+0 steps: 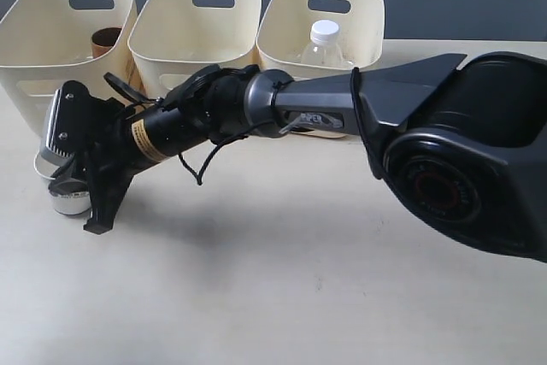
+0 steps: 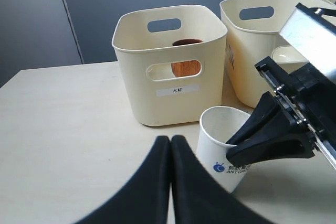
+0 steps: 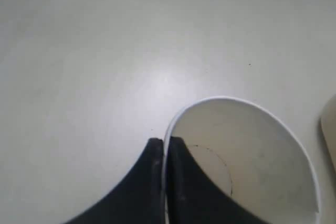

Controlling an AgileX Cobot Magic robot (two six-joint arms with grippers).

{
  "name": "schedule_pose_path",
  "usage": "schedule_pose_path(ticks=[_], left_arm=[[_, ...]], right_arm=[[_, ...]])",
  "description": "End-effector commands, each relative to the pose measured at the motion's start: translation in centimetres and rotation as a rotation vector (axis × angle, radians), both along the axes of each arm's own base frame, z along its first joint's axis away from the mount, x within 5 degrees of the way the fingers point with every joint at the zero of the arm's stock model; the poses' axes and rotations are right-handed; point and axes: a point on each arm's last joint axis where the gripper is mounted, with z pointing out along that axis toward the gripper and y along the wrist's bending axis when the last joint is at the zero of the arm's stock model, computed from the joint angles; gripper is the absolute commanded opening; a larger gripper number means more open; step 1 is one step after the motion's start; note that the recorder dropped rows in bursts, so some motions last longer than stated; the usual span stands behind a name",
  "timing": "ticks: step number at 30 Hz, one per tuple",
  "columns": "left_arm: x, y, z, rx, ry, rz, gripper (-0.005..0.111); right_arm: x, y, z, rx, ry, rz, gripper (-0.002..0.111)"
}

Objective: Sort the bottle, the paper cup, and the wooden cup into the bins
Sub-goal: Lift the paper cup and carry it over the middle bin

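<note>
Right wrist view, paper cup (image 3: 252,156) rim pinched

I am seeing three bins standing side by side along the back of the worktop (image 1: 282,288). The left bin (image 1: 47,57) is holding the wooden cup (image 1: 106,40), and the right bin (image 1: 286,27) is holding the bottle (image 1: 324,44), with the middle bin (image 1: 184,44) sitting between them. The paper cup (image 2: 216,148) is standing upright on the worktop just in front of the left bin. The right tool (image 3: 165,142), reaching across from the right, is straddling its rim, one finger inside and one outside.
</note>
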Motion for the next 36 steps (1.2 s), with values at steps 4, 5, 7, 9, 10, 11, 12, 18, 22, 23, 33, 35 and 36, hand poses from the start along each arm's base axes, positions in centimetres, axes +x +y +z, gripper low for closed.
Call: schedule_pose_path(ticks=[4, 5, 7, 9, 10, 11, 12, 18, 22, 23, 33, 35, 36], left_arm=[[0.0, 0.0, 0.1, -0.003, -0.011, -0.003, 0.000], [0.0, 0.0, 0.1, -0.003, -0.011, -0.003, 0.000], [0.0, 0.0, 0.1, -0.003, -0.011, -0.003, 0.000], [0.0, 0.0, 0.1, -0.003, -0.011, -0.003, 0.000], [0.0, 0.0, 0.1, -0.003, -0.011, -0.003, 0.000], [0.0, 0.0, 0.1, -0.003, -0.011, -0.003, 0.000], [0.0, 0.0, 0.1, -0.003, -0.011, -0.003, 0.000], [0.0, 0.0, 0.1, -0.003, -0.011, -0.003, 0.000], [0.0, 0.0, 0.1, -0.003, -0.011, -0.003, 0.000], [0.0, 0.0, 0.1, -0.003, -0.011, -0.003, 0.000], [0.0, 0.0, 0.1, -0.003, -0.011, -0.003, 0.000], [0.0, 0.0, 0.1, -0.003, -0.011, -0.003, 0.000], [0.0, 0.0, 0.1, -0.003, -0.011, -0.003, 0.000]], right_arm=[[-0.1, -0.2, 3.2, 0.050, -0.017, 0.003, 0.000], [-0.2, -0.2, 4.1, 0.065, -0.027, 0.003, 0.000], [-0.2, -0.6, 7.3, 0.115, -0.064, -0.012, 0.000], [-0.1, -1.1, 9.7, 0.151, -0.079, -0.033, 0.000], [-0.1, -1.4, 11.0, 0.171, -0.083, -0.036, 0.000], [0.0, -2.2, 13.4, 0.208, -0.096, -0.056, 0.000], [0.1, -2.6, 14.5, 0.226, -0.101, -0.064, 0.000], [2.5, -6.7, 20.8, 0.322, -0.115, -0.202, 0.000], [7.1, -9.8, 20.7, 0.317, -0.091, -0.386, 0.000], [8.5, -10.5, 20.3, 0.310, -0.093, -0.459, 0.000], [14.8, -11.1, 9.9, 0.133, -0.064, -0.751, 0.000], [14.9, -10.9, 8.9, 0.116, -0.059, -0.747, 0.000], [15.0, -10.9, 8.4, 0.107, -0.058, -0.746, 0.000]])
